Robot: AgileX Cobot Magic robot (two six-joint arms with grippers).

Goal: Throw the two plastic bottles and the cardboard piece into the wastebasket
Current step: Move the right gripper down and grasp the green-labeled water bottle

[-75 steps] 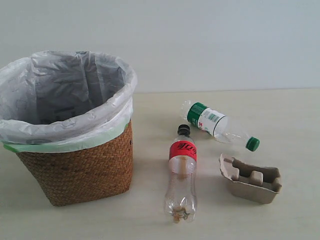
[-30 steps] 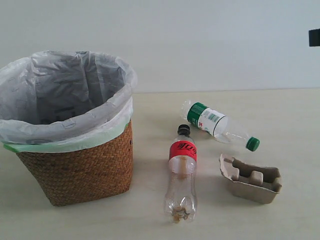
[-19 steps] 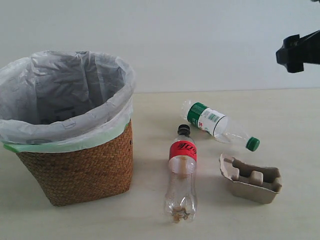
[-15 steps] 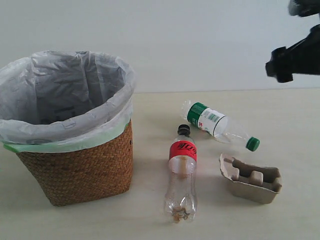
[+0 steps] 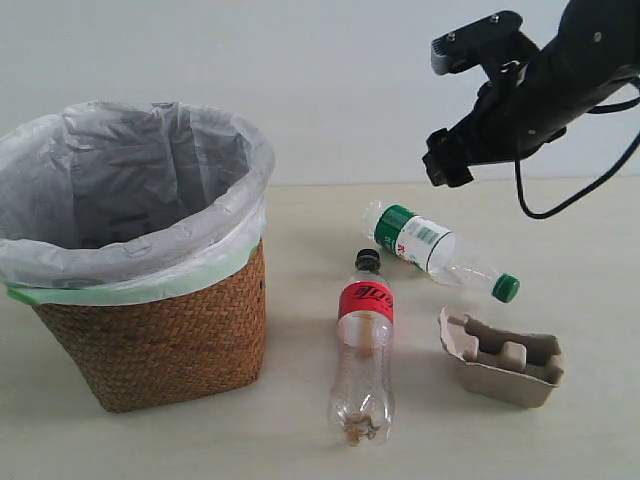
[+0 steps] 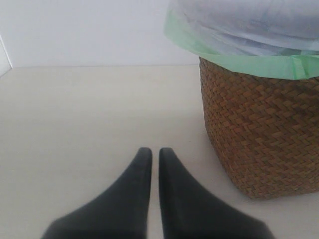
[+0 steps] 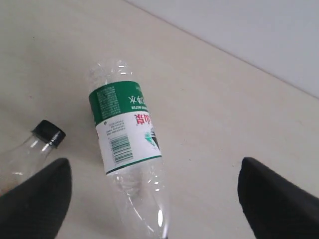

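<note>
Right gripper [image 7: 154,196], jaws wide and empty, had swung in over the short clear green-capped plastic bottle [image 5: 430,247] lying on the pale table [image 5: 590,260], right of the brown wicker wastebasket [image 5: 150,345]; first pick likely next, nothing binned.

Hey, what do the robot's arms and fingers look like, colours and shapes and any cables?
The right arm is matte black and chunky, with a boxy dark grey block on top and a thin black cable looping beneath. The left fingers and right fingers are plain black and smooth, tapering to rounded tips. No markings show.
</note>
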